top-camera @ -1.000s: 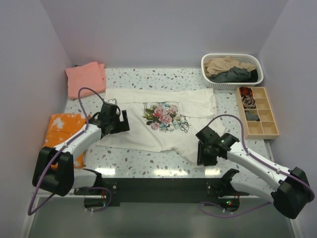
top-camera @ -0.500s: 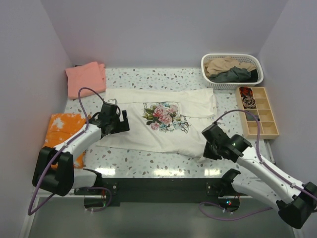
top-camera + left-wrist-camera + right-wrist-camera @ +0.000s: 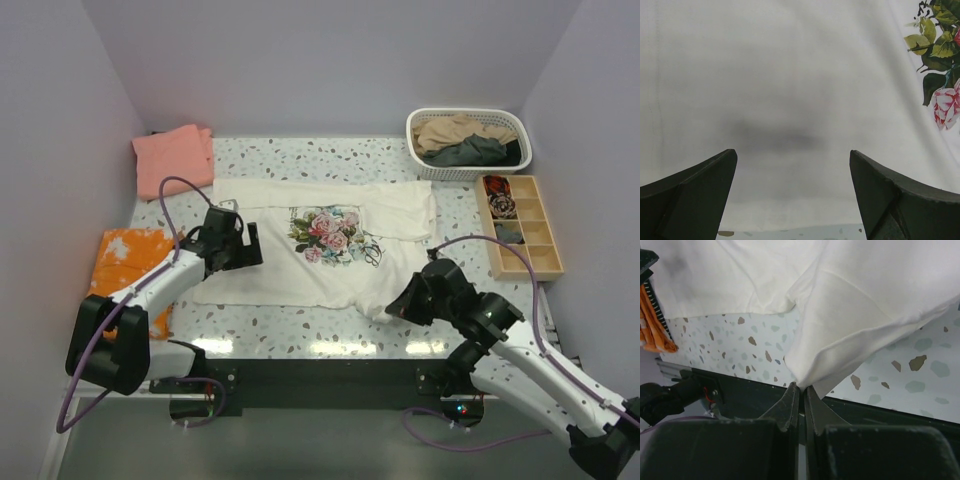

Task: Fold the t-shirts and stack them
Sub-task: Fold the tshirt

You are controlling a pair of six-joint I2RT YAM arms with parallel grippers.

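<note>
The cream t-shirt (image 3: 300,250) with the pink-rose print lies spread on the table's middle. My left gripper (image 3: 232,245) is open, low over the shirt's left part; its fingers (image 3: 695,185) frame plain cream cloth (image 3: 790,100). My right gripper (image 3: 400,305) is shut on the shirt's near right corner (image 3: 820,355) and holds it well above the table near the front edge. A salmon-pink t-shirt (image 3: 175,158) lies folded at the back left. Tan and dark grey t-shirts (image 3: 465,142) fill the basket.
A white basket (image 3: 515,125) stands at the back right. A wooden compartment tray (image 3: 520,225) sits at the right edge. An orange-and-white cloth (image 3: 130,260) lies at the left edge. The black front rail (image 3: 320,375) runs below the table.
My right gripper, shut on the shirt's corner, has risen and turned, pulling the near right corner with it. The left arm has not moved.
</note>
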